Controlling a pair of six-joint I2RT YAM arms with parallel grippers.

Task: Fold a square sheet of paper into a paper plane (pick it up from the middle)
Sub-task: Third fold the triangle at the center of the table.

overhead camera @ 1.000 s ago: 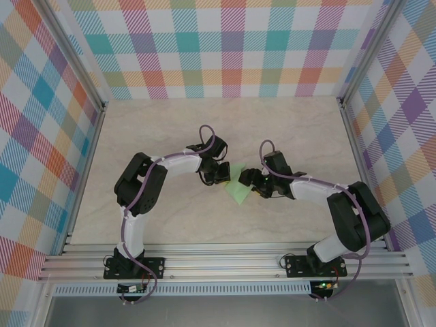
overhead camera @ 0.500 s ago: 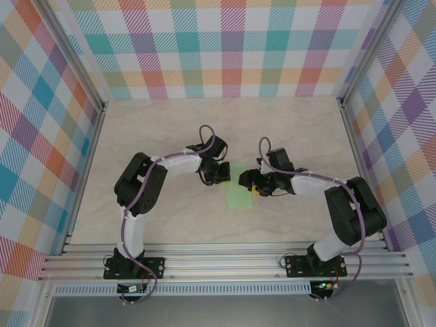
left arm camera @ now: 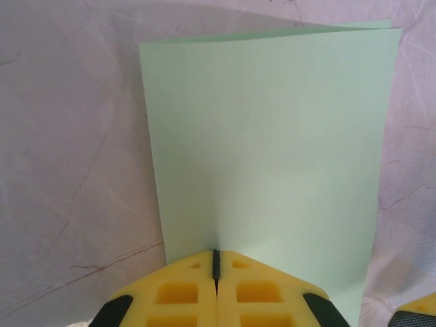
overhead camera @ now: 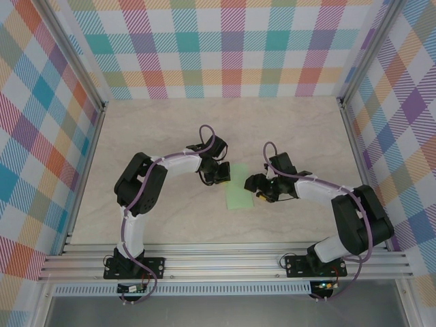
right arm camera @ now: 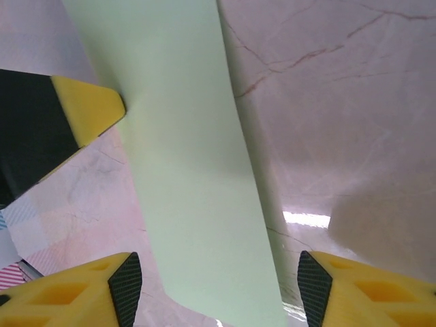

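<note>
Resting folded in half on the pale table [overhead camera: 170, 122], the green sheet of paper [overhead camera: 238, 196] sits between both grippers. Left gripper [left arm camera: 216, 272] pinches one edge, fingers pressed together. Right gripper [overhead camera: 257, 193] hangs just beside the opposite edge, jaws spread, holding nothing.

The right gripper [overhead camera: 256, 189] has drawn back to the right, off the pale-green sheet of paper [overhead camera: 238, 196] (folded in half), which has dropped from a raised, tilted shape to lie flat as a rectangle.
</note>
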